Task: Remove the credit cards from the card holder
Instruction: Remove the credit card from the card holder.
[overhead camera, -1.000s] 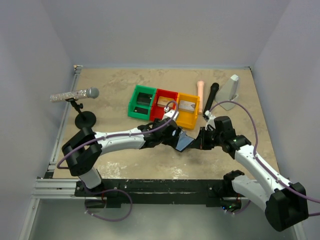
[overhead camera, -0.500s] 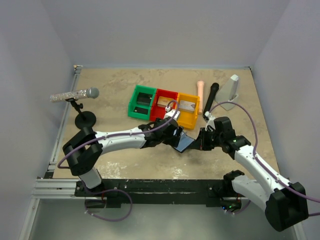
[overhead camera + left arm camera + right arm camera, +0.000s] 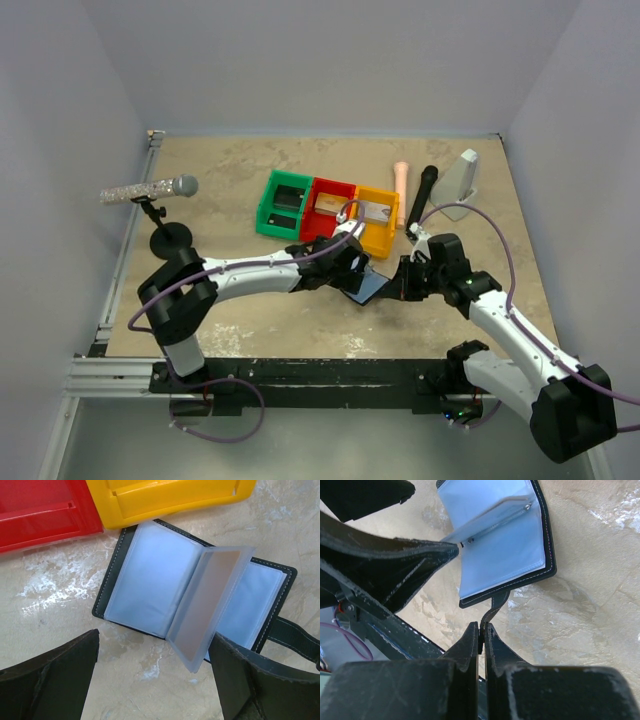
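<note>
The right pincer [image 3: 481, 630] pinches the side tab [image 3: 496, 605] of the flat black bifold card holder [image 3: 145, 580], open on the bench [image 3: 55, 590]. Directly above, the left pincer [image 3: 155, 680] gapes wide, straddling the raised clear sleeve's thin tan card [image 3: 205, 600], lengthwise toward the yellow plastic bin [image 3: 170, 495].

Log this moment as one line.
card holder: open on table | right jaws: shut on its tab | left jaws: open above it | tan card: in raised sleeve

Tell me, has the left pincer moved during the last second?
Yes, slightly. In the top view the left arm has edged rightward, while the yellow bin has stayed put.
</note>
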`<state>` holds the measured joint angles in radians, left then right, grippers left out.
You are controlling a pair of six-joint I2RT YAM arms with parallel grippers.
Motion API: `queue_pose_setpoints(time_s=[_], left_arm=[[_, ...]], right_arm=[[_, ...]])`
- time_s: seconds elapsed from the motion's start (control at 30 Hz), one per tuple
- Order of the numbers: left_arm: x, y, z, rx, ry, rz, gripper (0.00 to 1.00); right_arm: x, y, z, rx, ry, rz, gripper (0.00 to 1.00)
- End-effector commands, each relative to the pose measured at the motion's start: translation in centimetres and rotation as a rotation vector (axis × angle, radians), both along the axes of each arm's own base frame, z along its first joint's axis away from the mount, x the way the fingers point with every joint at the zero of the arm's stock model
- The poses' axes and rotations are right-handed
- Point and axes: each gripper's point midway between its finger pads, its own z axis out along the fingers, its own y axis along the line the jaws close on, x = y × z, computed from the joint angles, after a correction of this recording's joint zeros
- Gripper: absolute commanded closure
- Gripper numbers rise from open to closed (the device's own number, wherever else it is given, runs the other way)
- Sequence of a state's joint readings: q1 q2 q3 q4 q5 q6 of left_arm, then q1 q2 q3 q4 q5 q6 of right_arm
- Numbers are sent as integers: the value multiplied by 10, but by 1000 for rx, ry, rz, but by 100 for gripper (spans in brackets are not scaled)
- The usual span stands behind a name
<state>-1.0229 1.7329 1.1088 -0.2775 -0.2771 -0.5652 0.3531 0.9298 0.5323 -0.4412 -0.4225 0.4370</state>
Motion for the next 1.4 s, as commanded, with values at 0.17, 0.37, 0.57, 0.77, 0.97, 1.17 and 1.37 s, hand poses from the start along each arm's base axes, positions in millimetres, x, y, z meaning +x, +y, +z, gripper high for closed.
queue_pose_setpoints(time_s=[0.17, 0.37, 0.57, 0.77, 0.97, 1.17, 1.37], left_arm=[[39, 24, 19, -28, -18, 163, 7], [43, 24, 25, -45, -16, 167, 10], [36, -5, 49, -214, -55, 23, 19], [35, -29, 65, -287, -55, -82, 35], [31, -31, 65, -316, -31, -100, 43], [24, -34, 57, -333, 1, -123, 45], [25, -32, 42, -304, 29, -118, 48]], right_arm=[[2, 1, 6, 16, -29, 8, 100], [0, 0, 5, 10, -21, -2, 100], [-2, -15, -2, -57, 29, -98, 100], [2, -34, -13, -140, 118, -217, 100], [23, -40, -5, -178, 100, -248, 100], [48, -38, 1, -233, 86, -204, 100], [57, -39, -4, -264, 89, -187, 92]])
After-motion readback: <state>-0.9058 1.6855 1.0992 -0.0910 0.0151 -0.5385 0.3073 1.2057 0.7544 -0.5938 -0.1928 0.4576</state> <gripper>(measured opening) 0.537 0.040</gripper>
